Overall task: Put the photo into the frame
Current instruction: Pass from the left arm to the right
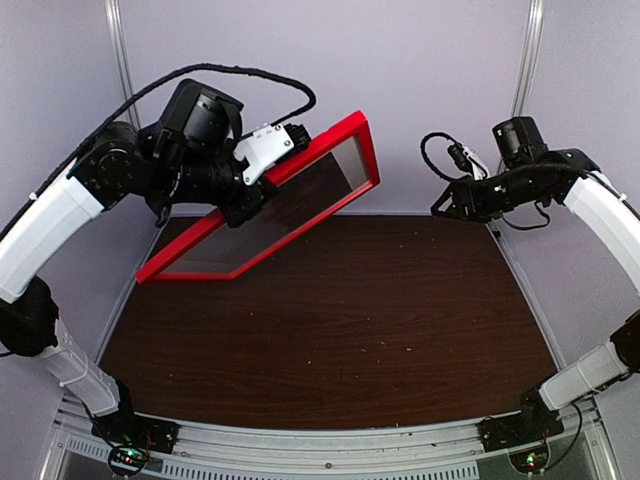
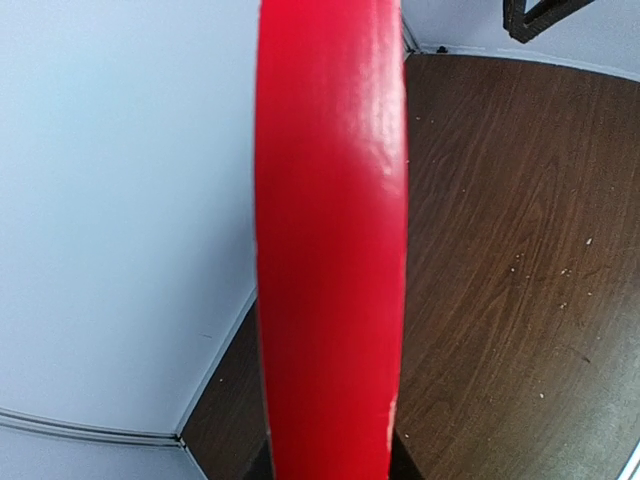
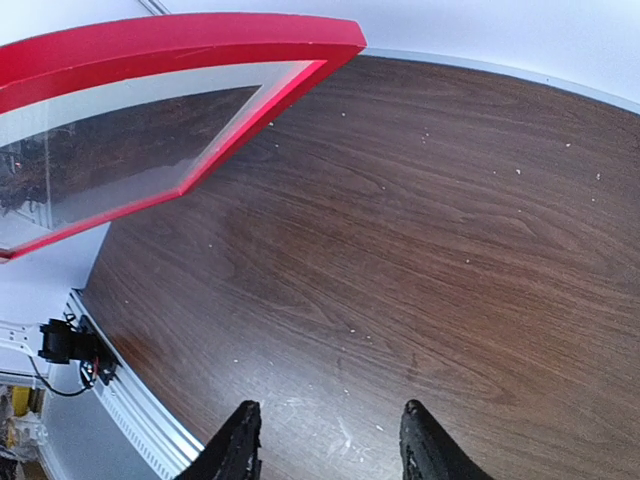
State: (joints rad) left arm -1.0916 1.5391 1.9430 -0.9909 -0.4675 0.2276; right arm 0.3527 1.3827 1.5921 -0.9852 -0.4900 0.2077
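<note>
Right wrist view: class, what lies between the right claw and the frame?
Nothing: only bare dark table shows between the right claw and the frame, and the top external view shows the same empty gap.

Right end effector (image 3: pixel 331 410) raised, jaws apart

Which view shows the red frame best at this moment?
Top external: nearly the whole frame shows, tilted off the table in the left gripper. Left wrist fills with one red rail; right wrist catches only one end.
</note>
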